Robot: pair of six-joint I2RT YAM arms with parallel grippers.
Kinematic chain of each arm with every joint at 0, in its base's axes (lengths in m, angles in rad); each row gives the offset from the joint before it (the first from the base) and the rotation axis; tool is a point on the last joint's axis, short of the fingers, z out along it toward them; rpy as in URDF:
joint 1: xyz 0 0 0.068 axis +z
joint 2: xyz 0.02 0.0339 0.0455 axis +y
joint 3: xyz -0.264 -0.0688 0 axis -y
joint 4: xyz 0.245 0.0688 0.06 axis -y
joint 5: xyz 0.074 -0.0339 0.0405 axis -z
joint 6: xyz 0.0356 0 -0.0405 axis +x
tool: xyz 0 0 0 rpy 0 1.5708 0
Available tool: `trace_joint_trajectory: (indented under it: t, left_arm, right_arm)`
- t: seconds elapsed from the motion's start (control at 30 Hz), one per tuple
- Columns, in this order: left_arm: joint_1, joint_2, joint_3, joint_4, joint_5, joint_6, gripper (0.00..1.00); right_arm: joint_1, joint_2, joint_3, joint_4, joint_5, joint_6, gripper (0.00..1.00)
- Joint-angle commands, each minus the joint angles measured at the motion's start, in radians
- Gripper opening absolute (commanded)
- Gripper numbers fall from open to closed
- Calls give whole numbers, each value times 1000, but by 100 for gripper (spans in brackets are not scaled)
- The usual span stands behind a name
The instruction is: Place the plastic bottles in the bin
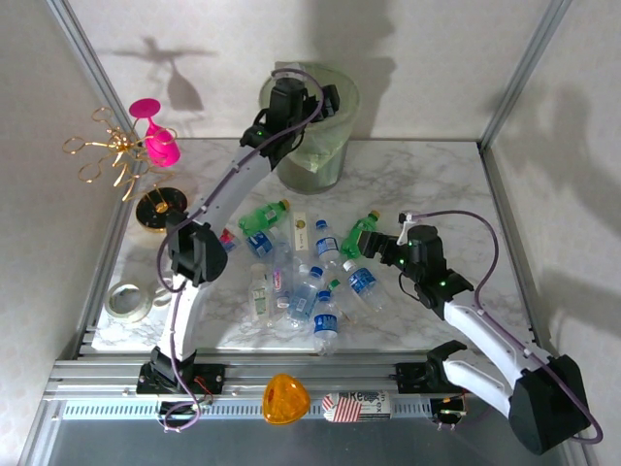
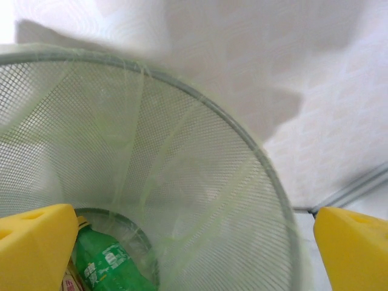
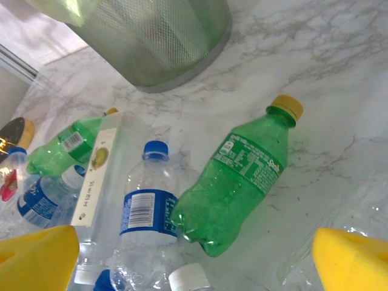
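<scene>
Where left fingers overlap it, a green bottle lies in the bin.

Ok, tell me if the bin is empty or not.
Not empty: a green bottle lies at the bottom of the bin, seen from the left wrist.

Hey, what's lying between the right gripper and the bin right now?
In the right wrist view, a green bottle with a yellow cap lies just ahead of the open right gripper; past it the marble table is bare up to the bin.
</scene>
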Motion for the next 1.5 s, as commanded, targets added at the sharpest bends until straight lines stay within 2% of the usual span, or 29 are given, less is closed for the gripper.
trace_joint_trajectory:
  t: [0.0, 0.2, 0.4, 0.57, 0.73, 0.9, 1.03, 1.23, 1.47]
  left_arm:
    - [-31, -175, -116, 21, -18, 37, 100]
    - [-62, -500, -657, 269, 27, 12, 100]
    - [-92, -814, -1178, 503, -16, -47, 100]
    - [-105, -1038, -1485, 552, -87, -89, 100]
    - [-105, -1226, -1785, 647, -162, -223, 100]
    - [-105, -1325, -1946, 658, -246, -350, 100]
    - [-107, -1372, -2046, 694, -257, -433, 100]
    - [-108, -1407, -2101, 695, -266, -459, 100]
    - [-110, -1453, -2139, 671, -277, -466, 99]
  right_arm:
    - [5, 59, 34, 2, 11, 30, 99]
    - [4, 208, 105, 13, -41, 41, 99]
    - [5, 346, 204, 6, -57, 54, 96]
    - [5, 441, 264, -8, -39, 89, 91]
    - [7, 552, 341, -67, 9, 133, 86]
    - [10, 623, 370, -64, 54, 174, 88]
    - [18, 669, 378, -30, 60, 200, 88]
    - [30, 742, 421, -21, 71, 202, 86]
    - [39, 814, 464, -14, 83, 230, 78]
